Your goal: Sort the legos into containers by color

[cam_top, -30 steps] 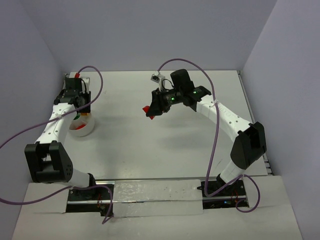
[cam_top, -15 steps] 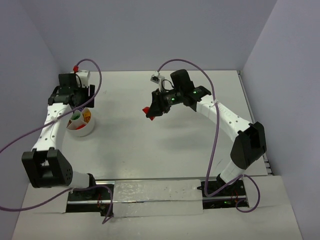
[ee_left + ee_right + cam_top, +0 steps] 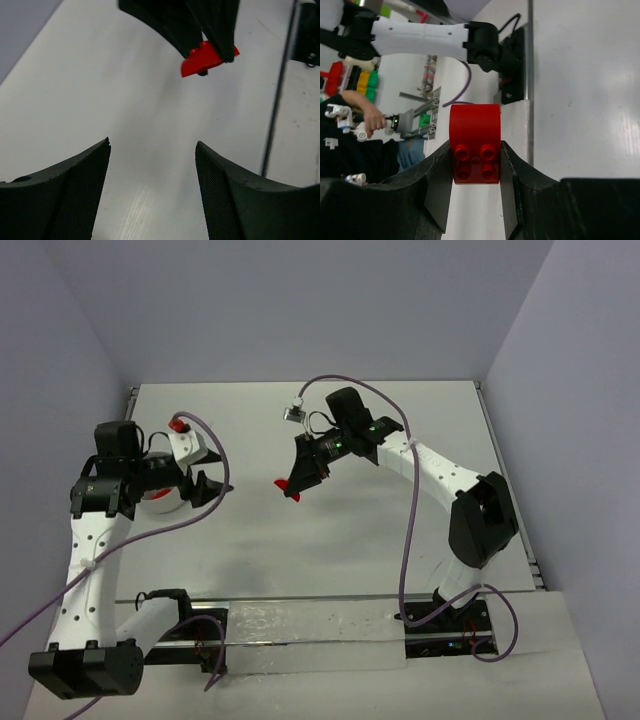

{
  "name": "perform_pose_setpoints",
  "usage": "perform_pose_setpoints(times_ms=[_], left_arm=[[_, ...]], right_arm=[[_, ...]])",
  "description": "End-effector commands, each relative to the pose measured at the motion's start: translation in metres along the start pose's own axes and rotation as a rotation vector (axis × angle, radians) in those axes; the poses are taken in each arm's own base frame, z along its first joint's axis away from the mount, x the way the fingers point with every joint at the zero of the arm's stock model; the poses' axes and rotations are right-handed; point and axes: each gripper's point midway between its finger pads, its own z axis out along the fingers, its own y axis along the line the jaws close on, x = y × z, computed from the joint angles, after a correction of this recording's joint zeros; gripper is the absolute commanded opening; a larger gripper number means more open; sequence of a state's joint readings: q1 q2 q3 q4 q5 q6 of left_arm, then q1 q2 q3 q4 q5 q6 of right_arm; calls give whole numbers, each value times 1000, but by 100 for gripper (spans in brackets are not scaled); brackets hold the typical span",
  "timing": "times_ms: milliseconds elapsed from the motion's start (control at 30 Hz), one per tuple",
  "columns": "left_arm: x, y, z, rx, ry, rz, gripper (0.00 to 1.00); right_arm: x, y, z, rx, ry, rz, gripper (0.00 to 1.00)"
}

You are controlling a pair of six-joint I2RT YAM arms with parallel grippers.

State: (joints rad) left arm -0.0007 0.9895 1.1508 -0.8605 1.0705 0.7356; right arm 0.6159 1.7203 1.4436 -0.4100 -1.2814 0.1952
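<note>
My right gripper (image 3: 291, 486) hangs over the middle of the table, shut on a red lego (image 3: 288, 484). In the right wrist view this red lego (image 3: 475, 150) sits clamped between the two fingertips, studs facing the camera. My left gripper (image 3: 205, 488) is lifted just right of the white container (image 3: 160, 505), which the left arm mostly hides. Its jaws stand open and hold nothing. In the left wrist view the left gripper (image 3: 153, 145) frames bare table, and the red lego (image 3: 205, 57) shows ahead in the right gripper's fingers. What lies inside the container is hidden.
A metal rail (image 3: 310, 625) runs along the near table edge between the arm bases. Purple cables (image 3: 215, 465) loop around both arms. Walls close the table at the back and both sides. The left arm (image 3: 420, 35) crosses the top of the right wrist view.
The left arm lifted off the container and swung right towards the table's middle, jaws opening. The right gripper, still holding the red lego, shifted slightly left and nearer.
</note>
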Motion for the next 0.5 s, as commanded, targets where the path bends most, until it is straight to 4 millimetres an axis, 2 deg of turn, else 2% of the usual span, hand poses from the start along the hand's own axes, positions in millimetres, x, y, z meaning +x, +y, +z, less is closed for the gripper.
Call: perform_pose_setpoints(times_ms=[0, 200, 467], left_arm=[[-4, -48, 12, 227, -95, 43, 76], [-19, -64, 19, 314, -157, 28, 81], [-35, -82, 30, 414, -189, 18, 78]], right_arm=[[0, 33, 7, -184, 42, 1, 0], [6, 43, 19, -233, 88, 14, 0], [6, 41, 25, -255, 109, 36, 0]])
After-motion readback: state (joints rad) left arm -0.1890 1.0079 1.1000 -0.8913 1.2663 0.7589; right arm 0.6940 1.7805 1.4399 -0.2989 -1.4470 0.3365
